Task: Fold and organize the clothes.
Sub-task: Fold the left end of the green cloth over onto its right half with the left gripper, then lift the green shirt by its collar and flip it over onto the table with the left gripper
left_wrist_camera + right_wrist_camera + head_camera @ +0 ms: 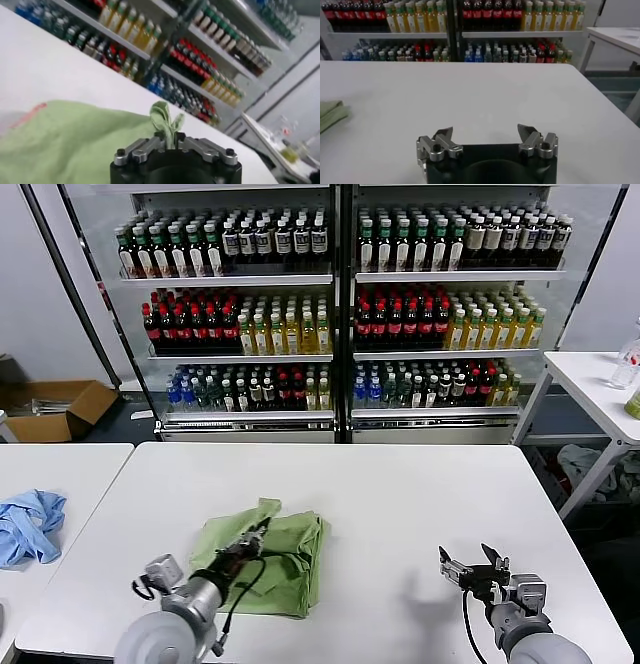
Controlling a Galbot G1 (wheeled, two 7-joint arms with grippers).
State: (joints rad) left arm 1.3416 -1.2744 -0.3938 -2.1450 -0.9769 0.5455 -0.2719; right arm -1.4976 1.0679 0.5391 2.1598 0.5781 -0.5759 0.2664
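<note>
The light green cotton polo shirt (262, 556) lies folded into a compact, roughly rectangular bundle on the white rectangular table (400, 504), on the robot's left side and toward the near edge. One corner of the fabric stands up toward the far side.

The left gripper (252, 541) sits over the middle of the bundle. In the left wrist view its jaws stand narrow, with a small raised tuft of green fabric (166, 120) between them. Whether the jaws are pinching the tuft or have let it go cannot be told from these views.

The right gripper (472, 568) hovers above bare table on the robot's right, well apart from the shirt. Its jaws are wide and hold nothing.

Judged step: releasing the last fold and clearing the left gripper from the shirt.

Recommended procedure:
1. Open the left jaws fully before any lateral motion; a snagged tuft would probably drag the top layer and undo the fold.
2. Withdraw straight up, then back.
3. Check that the raised far corner lies flat; press it down if it does not.
4. Keep the right arm parked unless the bundle needs steadying.

A crumpled light blue cloth (28, 526) lies on the adjoining table to the left and is not part of this step.
</note>
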